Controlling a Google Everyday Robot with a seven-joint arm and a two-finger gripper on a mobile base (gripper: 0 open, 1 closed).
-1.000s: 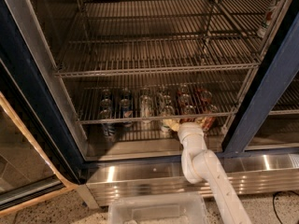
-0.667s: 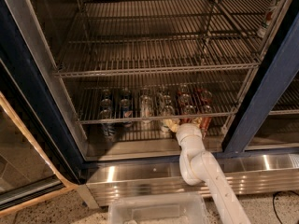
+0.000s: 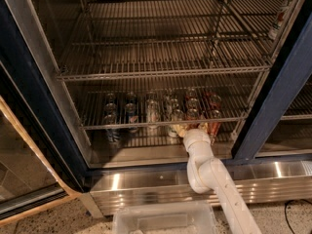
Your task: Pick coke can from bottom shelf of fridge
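Observation:
The fridge stands open, with grey wire racks above its steel bottom shelf. Several cans stand in rows on that shelf, seen through the lowest rack. The red coke cans are at the right end of the rows, another one just to the left. My white arm reaches up from the lower right into the gap under the lowest rack. My gripper is at the front of the can rows, right beside the red cans. The rack wires and the wrist hide its tip.
Darker blue cans stand at the left of the rows, pale cans in the middle. A lone can sits on an upper rack at the far right. A clear plastic bin lies on the floor below, the glass door hangs open at left.
The arm has barely moved. The red can right beside the gripper has shifted slightly; the other cans have not moved.

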